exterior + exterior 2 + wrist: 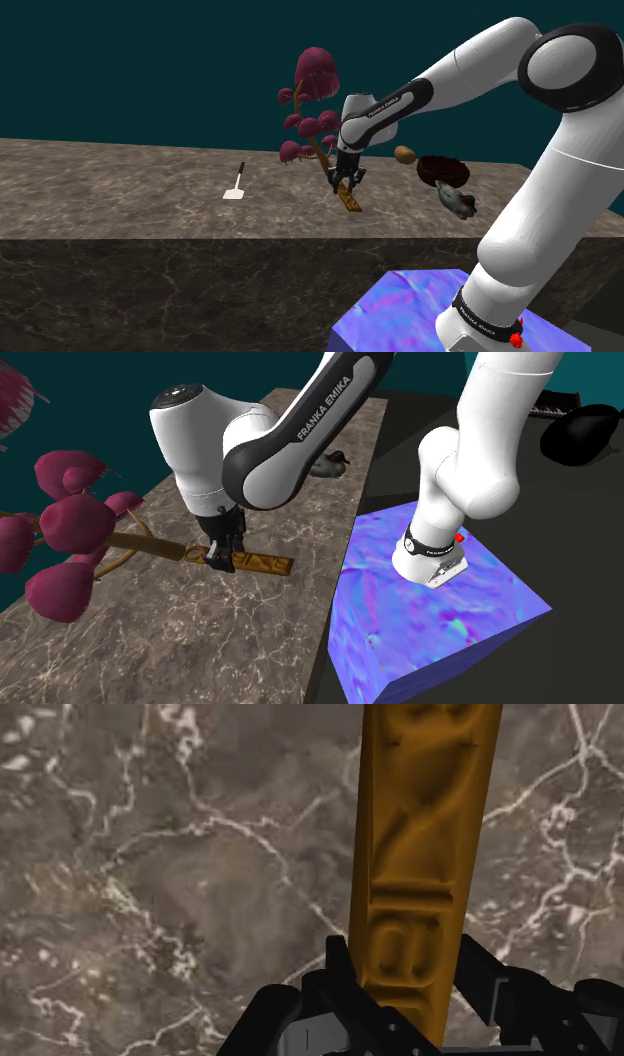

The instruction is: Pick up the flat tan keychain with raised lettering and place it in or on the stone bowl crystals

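Observation:
The tan keychain (420,834) is a long flat strip with raised lettering, on or just above the marble counter (120,190). My black gripper (410,994) is shut on its near end, and the strip sticks out beyond the fingers. In the second exterior view the gripper (222,550) points down at the counter with the keychain (262,563) reaching toward the blue stand. From the shoulder view the keychain (350,201) slants below the gripper (347,180). The dark reddish bowl (442,169) stands further along the counter toward that view's right.
A pink-leaved tree ornament (312,100) rises just behind the gripper. A grey duck figure (459,204) and a brown rounded object (404,154) sit beside the bowl. A white spatula (236,188) lies at the shoulder view's left. The blue stand (430,612) borders the counter.

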